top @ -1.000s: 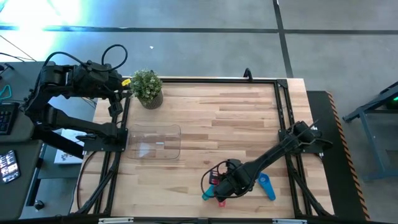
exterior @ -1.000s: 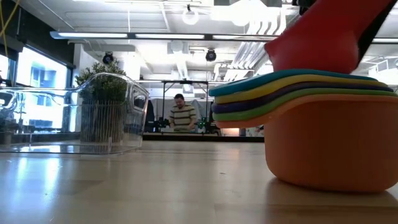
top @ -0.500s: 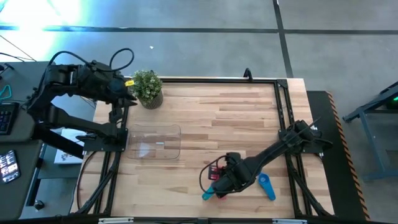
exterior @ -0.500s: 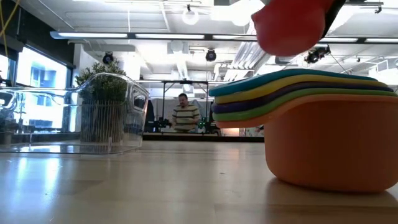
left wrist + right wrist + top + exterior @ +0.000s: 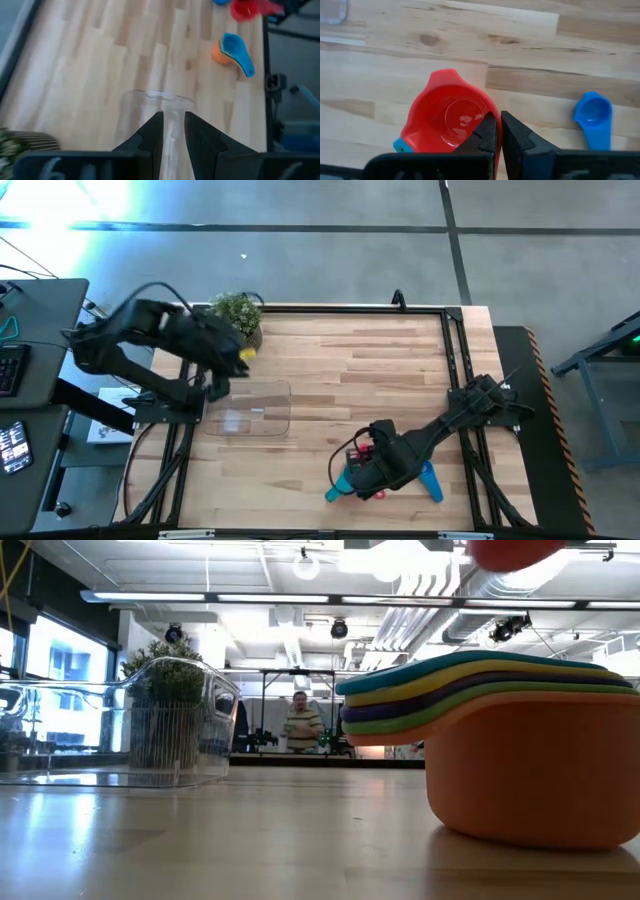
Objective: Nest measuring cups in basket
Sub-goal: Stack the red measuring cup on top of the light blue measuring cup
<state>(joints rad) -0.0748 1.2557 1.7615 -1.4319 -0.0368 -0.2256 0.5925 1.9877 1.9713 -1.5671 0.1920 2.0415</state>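
A pale wooden bench (image 5: 380,370) sits in an open workshop with ceiling pipes, and a person stands far behind it in the low view. The right end effector (image 5: 498,131) is pinched on the rim of the red cup (image 5: 451,118) and holds it off the wood just above the stack of cups (image 5: 500,745) at the bench's near edge, probably so it can be dropped into the top one. Gripping the rim leaves the bowl free to seat. A small blue cup (image 5: 593,116) lies alone beside the stack, not yet nested. The clear basket (image 5: 247,408) waits well apart near the left side, with no cup in it. The left end effector (image 5: 173,131) hangs over the basket, its fingers narrowly parted and holding nothing. A potted plant (image 5: 238,318) stands behind the basket.
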